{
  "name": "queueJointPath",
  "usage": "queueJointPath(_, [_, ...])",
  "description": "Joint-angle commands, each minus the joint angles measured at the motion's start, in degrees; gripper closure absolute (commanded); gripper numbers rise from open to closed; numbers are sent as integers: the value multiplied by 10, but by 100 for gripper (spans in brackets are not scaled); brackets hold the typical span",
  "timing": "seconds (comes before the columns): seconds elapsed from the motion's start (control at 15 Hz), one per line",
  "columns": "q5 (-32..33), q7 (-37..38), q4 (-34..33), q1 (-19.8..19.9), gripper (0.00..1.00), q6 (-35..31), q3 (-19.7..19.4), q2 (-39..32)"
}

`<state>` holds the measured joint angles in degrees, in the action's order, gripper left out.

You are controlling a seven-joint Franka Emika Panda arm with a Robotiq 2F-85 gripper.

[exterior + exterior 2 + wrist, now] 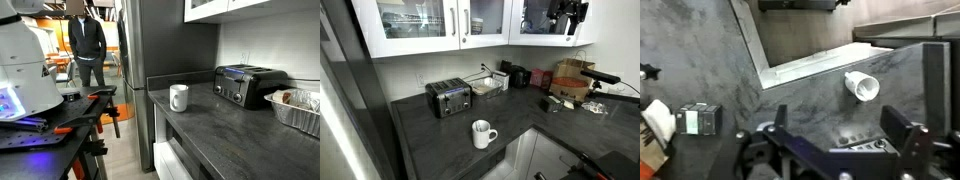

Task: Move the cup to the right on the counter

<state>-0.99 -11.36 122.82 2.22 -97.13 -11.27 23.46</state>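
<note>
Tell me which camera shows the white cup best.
An exterior view shows the cup best: upright, unblocked on the counter, handle clear. In an exterior view at counter level, the cup looks dimmer. The wrist view sees the cup from above, handle unclear.

The dark grey, stone-look bench (430, 145) bends in an L around a corner in an exterior view. A white cup (482, 133) stands upright near the front edge at lower centre, its handle toward the frame's right, well apart from everything else. Behind it, by the wall, sits a black-and-silver toaster (449, 98). To the right of the toaster are a foil tray (488, 85), a dark appliance (516, 76) too small to name, and a paper bag (572, 80) at upper right.
</note>
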Motion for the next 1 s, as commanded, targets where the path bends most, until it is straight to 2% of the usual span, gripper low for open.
queueJointPath(0.0, [-4, -3, -1, 11, 0, 1, 9, -1])
queueJointPath(0.67, [-1, -7, -4, 7, 0, -3, 13, -11])
queueJointPath(0.93, [2, 31, -7, -10, 0, -78, 56, -79])
